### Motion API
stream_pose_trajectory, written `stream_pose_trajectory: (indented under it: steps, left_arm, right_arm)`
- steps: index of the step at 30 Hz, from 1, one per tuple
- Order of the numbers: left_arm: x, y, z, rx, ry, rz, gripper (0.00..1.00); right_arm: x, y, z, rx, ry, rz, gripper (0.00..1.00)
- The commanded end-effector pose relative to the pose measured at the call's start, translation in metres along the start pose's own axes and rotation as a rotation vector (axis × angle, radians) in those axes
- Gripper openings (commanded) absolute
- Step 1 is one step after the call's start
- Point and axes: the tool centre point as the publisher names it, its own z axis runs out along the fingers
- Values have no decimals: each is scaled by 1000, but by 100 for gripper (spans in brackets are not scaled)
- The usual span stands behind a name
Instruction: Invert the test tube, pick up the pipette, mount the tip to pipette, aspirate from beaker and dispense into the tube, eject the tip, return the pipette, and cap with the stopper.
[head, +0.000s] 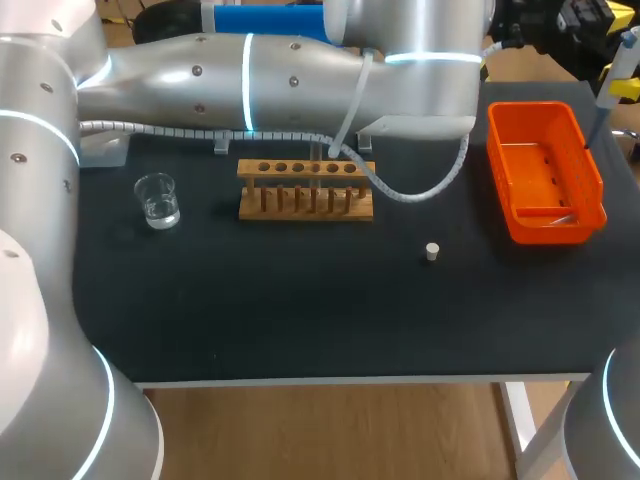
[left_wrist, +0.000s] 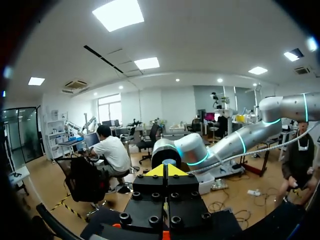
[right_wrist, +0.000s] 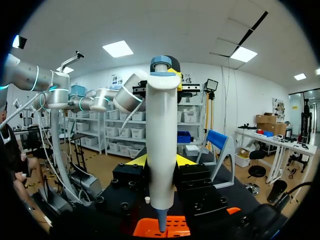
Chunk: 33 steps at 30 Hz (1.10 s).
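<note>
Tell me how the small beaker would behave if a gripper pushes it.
The beaker looks like clear glass, so probably fragile and somewhat slippery. It holds a little clear liquid, which could slosh or spill if tipped. Upright on the dark table, it would likely slide, not roll.

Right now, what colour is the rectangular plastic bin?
Bright orange plastic bin, clearest in the head view.

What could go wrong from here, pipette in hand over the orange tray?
1. The white pipette, gripped in the right hand, has a bare nozzle above the orange plastic tray; a skewed descent could botch tip mounting.
2. The left arm trails a white coiled cable across the wooden test tube rack; it might snag.
3. The small white stopper stands loose between tray and clear glass beaker; a sweep may knock it.
</note>
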Motion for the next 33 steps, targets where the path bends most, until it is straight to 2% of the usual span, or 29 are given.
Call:
stream_pose_trajectory:
  steps: [1, 8, 13, 15, 20, 33]
  left_arm:
    - [5, -14, -16, -17, -16, 5, 100]
    - [6, -19, -41, -11, 1, -3, 100]
    - [11, -18, -61, 6, 46, -1, 100]
    - [14, -15, -70, -23, 46, -13, 100]
    - [22, -5, -92, -23, 48, -13, 100]
    - [51, 24, -155, -39, -22, -20, 100]
  right_arm:
    - [-1, 1, -1, 2, 4, 0, 0]
    - [-1, 1, -1, 2, 4, 0, 0]
    - [-1, 1, -1, 2, 4, 0, 0]
    - [-1, 1, -1, 2, 4, 0, 0]
    - [-1, 1, -1, 2, 4, 0, 0]
    - [-1, 1, -1, 2, 4, 0, 0]
